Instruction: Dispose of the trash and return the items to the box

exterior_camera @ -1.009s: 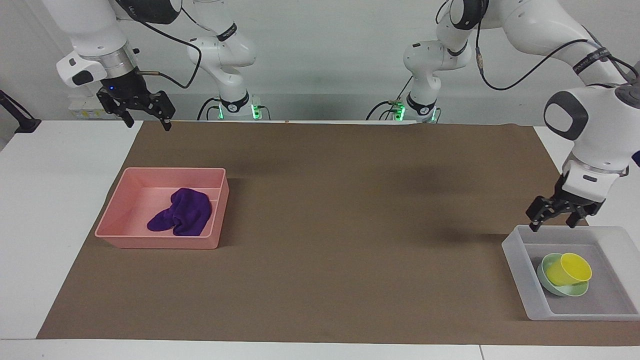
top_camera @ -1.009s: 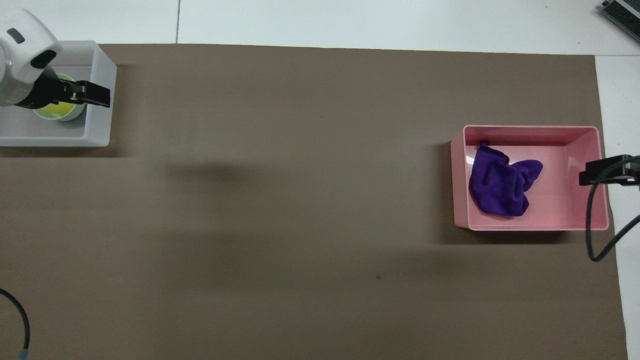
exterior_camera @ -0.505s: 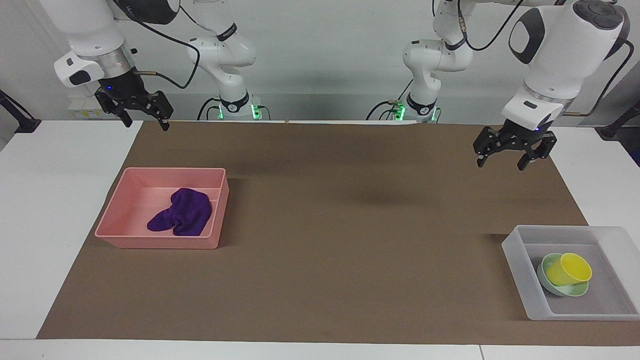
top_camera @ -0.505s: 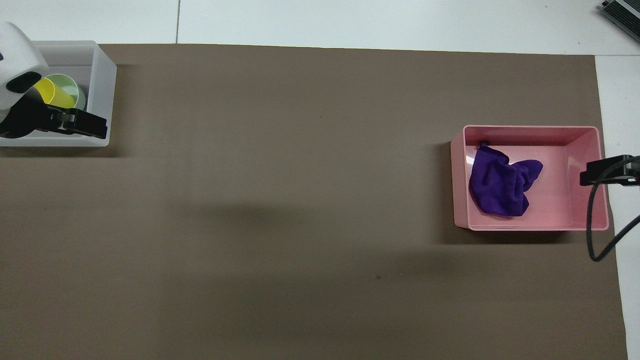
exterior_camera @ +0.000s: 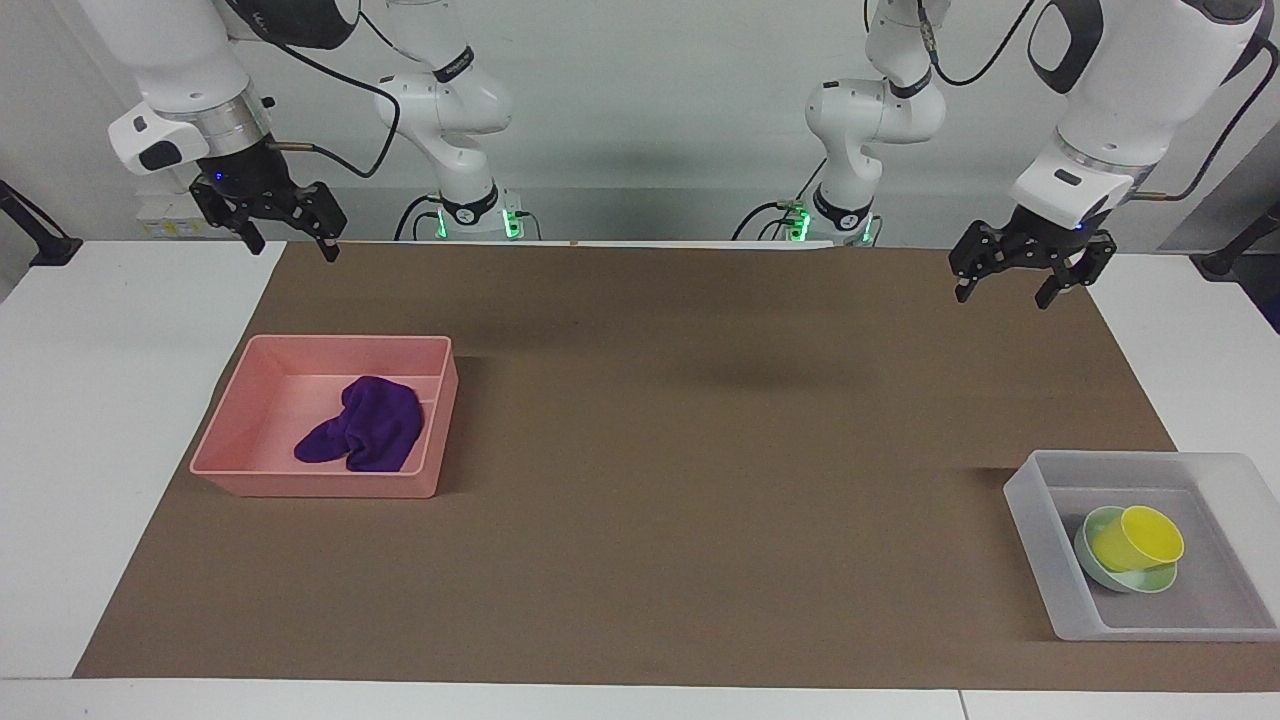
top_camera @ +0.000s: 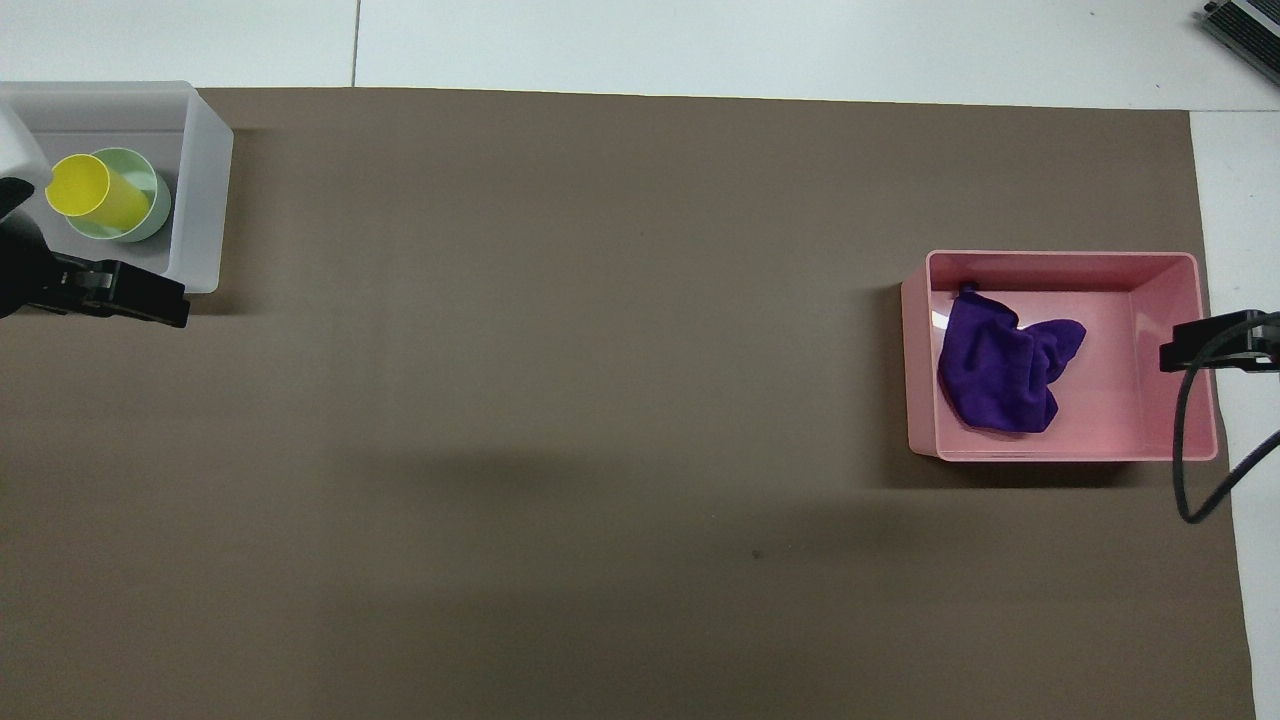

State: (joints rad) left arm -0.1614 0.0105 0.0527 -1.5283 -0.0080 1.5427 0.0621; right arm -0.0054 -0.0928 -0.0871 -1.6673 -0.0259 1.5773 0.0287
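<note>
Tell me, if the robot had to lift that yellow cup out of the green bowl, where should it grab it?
Probably by the rim. The small bright yellow plastic cup lies tilted in the pale mint-green round bowl, inside the shallow translucent whitish-grey plastic tray, with its open mouth raised clear. A claw coming down from above could pinch that exposed rim wall, one finger inside, one outside.

A brown mat (exterior_camera: 660, 470) covers most of the white worktop (exterior_camera: 90, 400), leaving bare white strips at both ends and along the edge farthest from the robots. A pink opaque rectangular tray (exterior_camera: 235, 425) sits on the mat toward the right arm's end. A dark object (top_camera: 1245, 25) shows at the overhead view's upper corner, too cropped to identify.
</note>
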